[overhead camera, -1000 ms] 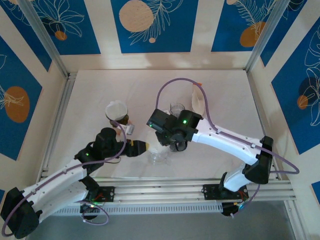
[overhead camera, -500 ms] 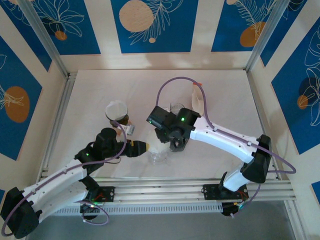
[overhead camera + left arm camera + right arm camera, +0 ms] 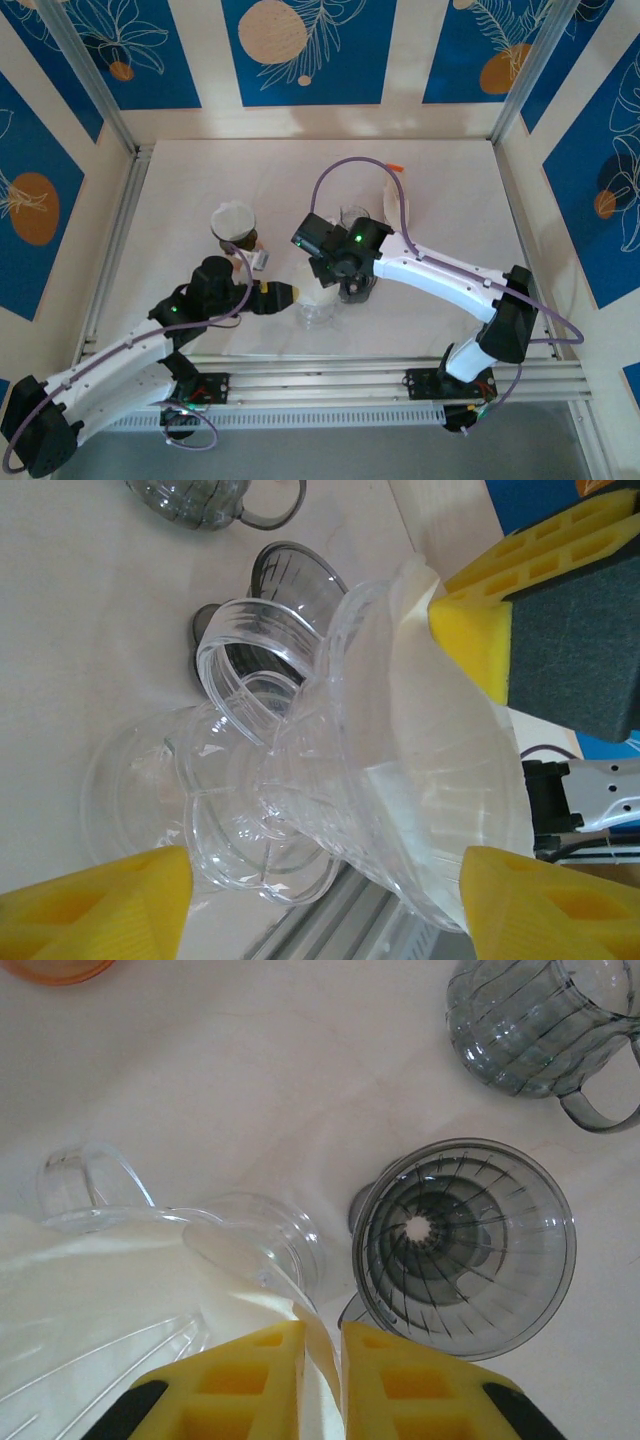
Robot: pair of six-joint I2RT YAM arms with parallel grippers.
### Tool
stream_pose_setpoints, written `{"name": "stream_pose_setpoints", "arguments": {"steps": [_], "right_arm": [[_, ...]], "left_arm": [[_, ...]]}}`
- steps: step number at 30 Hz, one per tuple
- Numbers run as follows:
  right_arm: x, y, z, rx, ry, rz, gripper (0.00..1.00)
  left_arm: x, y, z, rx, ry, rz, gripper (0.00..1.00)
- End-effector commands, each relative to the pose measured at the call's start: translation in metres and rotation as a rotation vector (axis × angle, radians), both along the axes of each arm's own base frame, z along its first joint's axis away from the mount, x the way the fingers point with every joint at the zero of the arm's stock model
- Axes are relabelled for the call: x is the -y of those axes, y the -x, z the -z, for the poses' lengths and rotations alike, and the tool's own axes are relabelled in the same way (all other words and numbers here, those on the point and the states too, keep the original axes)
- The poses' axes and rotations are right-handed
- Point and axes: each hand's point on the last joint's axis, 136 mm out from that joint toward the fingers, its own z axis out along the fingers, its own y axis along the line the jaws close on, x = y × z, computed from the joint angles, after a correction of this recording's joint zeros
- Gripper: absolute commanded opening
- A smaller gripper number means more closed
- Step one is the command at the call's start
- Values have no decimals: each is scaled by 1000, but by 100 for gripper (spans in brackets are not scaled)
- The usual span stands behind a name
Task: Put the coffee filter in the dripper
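Observation:
A clear plastic dripper (image 3: 250, 780) stands upright on a clear server, between the spread yellow fingers of my left gripper (image 3: 325, 885); its rim brushes the right finger, the left one stands slightly off. The white coffee filter (image 3: 440, 750) sits inside its cone. My right gripper (image 3: 322, 1335) is shut on the filter's (image 3: 100, 1280) edge, a paper strip pinched between its pads, just above the clear dripper (image 3: 270, 1230). From above, the left gripper (image 3: 290, 296) and right gripper (image 3: 352, 290) meet over the dripper (image 3: 318, 312).
A smoky grey dripper (image 3: 465, 1245) stands upright just right of the clear one. A grey glass server (image 3: 530, 1025) sits beyond it. A white-topped brown cup (image 3: 233, 225) stands left of centre, a pale packet (image 3: 395, 200) at the back, and the table's front rail (image 3: 380, 375) is near.
The right gripper has shifted slightly left toward the clear dripper and closed on the filter edge. The left gripper's jaws have widened around the dripper.

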Motion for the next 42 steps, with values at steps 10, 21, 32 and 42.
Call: {"name": "stream_pose_setpoints", "arguments": {"steps": [10, 21, 32, 42], "right_arm": [[2, 6, 3, -16, -1, 7, 19], [0, 5, -6, -6, -44, 18, 51], [8, -3, 7, -16, -15, 57, 50], [9, 0, 8, -22, -22, 73, 51]], "left_arm": [[0, 0, 3, 5, -24, -4, 66], [0, 2, 5, -3, -16, -3, 66], [0, 2, 7, -6, -13, -2, 66], [0, 2, 9, -11, -16, -5, 66]]}}
